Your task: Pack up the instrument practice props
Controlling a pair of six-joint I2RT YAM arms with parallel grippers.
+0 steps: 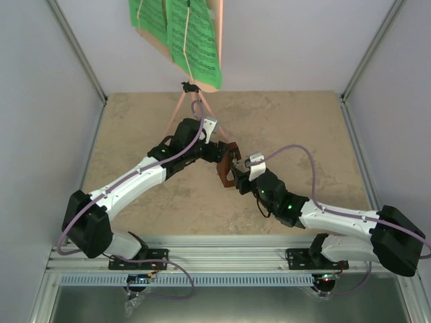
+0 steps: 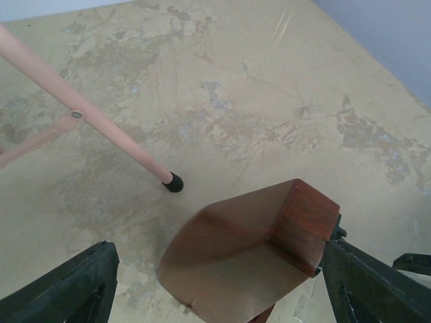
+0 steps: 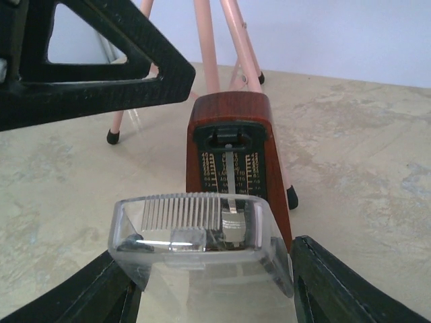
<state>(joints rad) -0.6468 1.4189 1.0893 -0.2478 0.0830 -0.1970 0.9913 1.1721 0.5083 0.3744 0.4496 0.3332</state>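
L gripper (image 2: pixel 219 247) is wide open. Its two black fingers (image 2: pixel 74 289) straddle the metronome (image 2: pixel 269 242) w/o clamping it. The L-side finger is well clear of the wood; the R-side one is just beside the brown top edge, and contact there can't be told.

The metronome stands upright on the table (image 1: pixel 303 134), mid-table betw. both arms, just in front of the music stand (image 1: pixel 190 87). Its scale face points at the R wrist cam.

R gripper (image 3: pixel 205 250) is about half open, at the metronome's front. A clear ribbed plastic piece (image 3: pixel 195 232) fills the gap betw. its fingers, poss. the metronome's front cover. It's pinched.

The stand's pink tripod legs are on the table at the back. One black-capped foot (image 2: pixel 173 182) is near the metronome, not touching. Green sheet-music pages (image 1: pixel 195 40) sit on the stand's desk, high at the top of the overhead view.
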